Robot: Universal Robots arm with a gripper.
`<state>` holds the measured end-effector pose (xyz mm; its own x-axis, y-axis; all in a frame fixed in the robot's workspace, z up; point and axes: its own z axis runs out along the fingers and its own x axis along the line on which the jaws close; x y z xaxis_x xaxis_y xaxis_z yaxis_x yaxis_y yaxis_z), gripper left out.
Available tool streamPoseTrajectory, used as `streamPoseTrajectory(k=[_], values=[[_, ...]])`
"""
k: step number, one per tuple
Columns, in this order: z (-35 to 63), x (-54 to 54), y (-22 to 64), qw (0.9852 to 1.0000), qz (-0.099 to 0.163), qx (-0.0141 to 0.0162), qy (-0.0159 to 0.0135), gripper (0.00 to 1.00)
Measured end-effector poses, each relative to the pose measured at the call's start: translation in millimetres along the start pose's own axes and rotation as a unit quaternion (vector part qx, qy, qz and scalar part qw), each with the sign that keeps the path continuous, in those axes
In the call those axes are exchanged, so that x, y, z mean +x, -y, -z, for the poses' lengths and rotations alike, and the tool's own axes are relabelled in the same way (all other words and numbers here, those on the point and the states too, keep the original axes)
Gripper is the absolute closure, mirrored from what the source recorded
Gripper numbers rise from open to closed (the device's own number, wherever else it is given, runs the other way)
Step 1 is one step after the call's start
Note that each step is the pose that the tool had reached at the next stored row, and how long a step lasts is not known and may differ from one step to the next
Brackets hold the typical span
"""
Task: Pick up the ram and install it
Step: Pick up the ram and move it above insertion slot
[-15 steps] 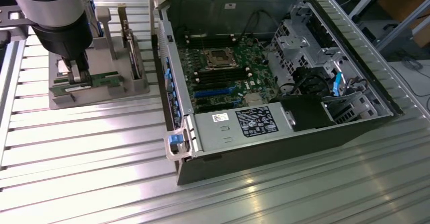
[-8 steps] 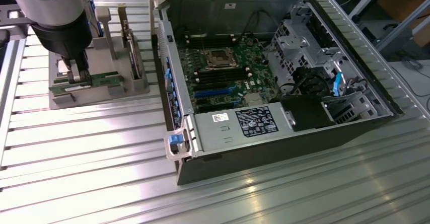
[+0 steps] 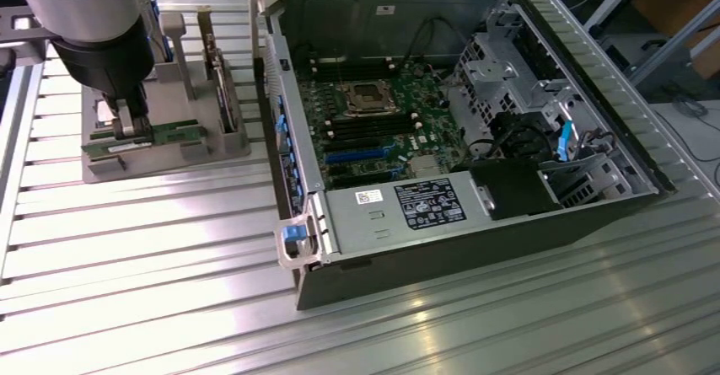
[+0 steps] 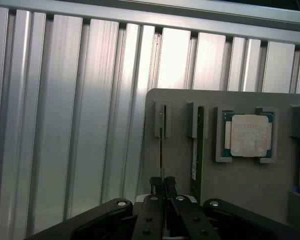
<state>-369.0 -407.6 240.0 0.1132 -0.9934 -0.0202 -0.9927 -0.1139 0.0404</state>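
One ram [image 4: 161,142] of two stands in the holder [image 4: 240,190] at the exterior view's left, pinched on edge by the fingers of the gripper [image 4: 163,181]; pick-up is in hand; freeing it probably calls for a straight pull from its slots.

A ribbed aluminium table [image 3: 169,308] of long slotted profiles carries everything. Toward the exterior view's left a grey holder block [image 3: 169,166] sits flat on it. Just beside that, to the exterior view's right, an open computer case [image 3: 450,257] lies on its side.
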Motion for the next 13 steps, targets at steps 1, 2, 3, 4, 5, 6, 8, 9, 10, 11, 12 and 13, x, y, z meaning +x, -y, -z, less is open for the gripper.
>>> streamPoseTrajectory(k=[1, 2, 3, 4, 5, 6, 8, 9, 10, 11, 12, 13], values=[[0.1, 0.0, 0.0, 1.0000, 0.000, 0.0000, 0.0000, 0.88], [0.2, 0.0, 0.0, 1.0000, 0.000, 0.0000, 0.0000, 0.88], [0.3, 0.0, 0.0, 1.0000, 0.000, 0.0000, 0.0000, 0.88], [0.4, 0.0, 0.0, 1.0000, 0.000, 0.0000, 0.0000, 0.88], [0.8, 0.0, 0.0, 1.0000, 0.000, -0.0001, 0.0000, 0.88], [1.0, 0.0, 0.0, 1.0000, 0.000, 0.0000, 0.0000, 0.88], [2.2, 0.0, -0.1, 1.0000, 0.000, 0.0000, 0.0000, 0.88], [2.3, 0.0, -0.1, 1.0000, 0.000, 0.0000, 0.0000, 0.88], [2.5, 0.0, -0.1, 1.0000, 0.000, -0.0001, 0.0000, 0.88], [2.7, 0.0, -0.1, 1.0000, 0.000, -0.0001, 0.0000, 0.88], [2.9, 0.0, -0.1, 1.0000, 0.000, -0.0001, 0.0000, 0.88], [3.2, 0.0, -0.1, 1.0000, 0.000, -0.0001, 0.0000, 0.88]])
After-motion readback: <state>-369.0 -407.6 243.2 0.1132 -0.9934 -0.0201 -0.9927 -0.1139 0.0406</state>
